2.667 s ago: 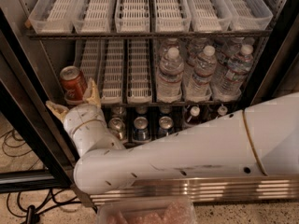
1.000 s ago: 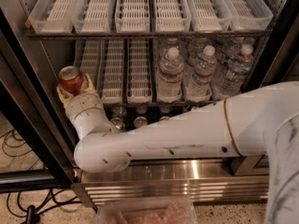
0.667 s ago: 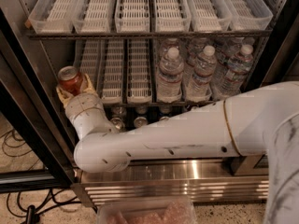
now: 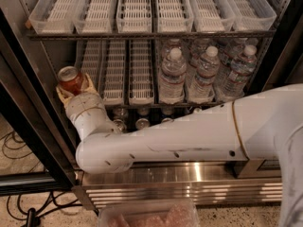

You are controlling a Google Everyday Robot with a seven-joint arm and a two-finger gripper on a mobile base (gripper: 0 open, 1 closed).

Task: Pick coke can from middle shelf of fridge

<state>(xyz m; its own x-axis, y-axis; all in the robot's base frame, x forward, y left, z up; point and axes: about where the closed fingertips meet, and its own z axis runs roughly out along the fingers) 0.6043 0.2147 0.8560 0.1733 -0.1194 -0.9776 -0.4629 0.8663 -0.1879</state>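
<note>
The coke can (image 4: 71, 79), red with a silver top, stands at the far left of the middle shelf (image 4: 140, 74) in the fridge (image 4: 189, 183). My gripper (image 4: 75, 90) reaches in from below on a white arm. Its pale fingers (image 4: 90, 82) sit on either side of the can's lower body, against it. The can leans slightly and its base is hidden behind the gripper.
Several water bottles (image 4: 173, 77) fill the right lanes of the middle shelf. The top shelf (image 4: 142, 8) holds bare white trays. Silver can tops (image 4: 142, 123) show on the lowest level. The dark door frame (image 4: 28, 112) is close on the left, with cables (image 4: 14, 150) on the floor.
Since 2.7 s ago, the gripper has moved left and up from beside the can to around it. Over the last second the gripper and can have moved slightly.
</note>
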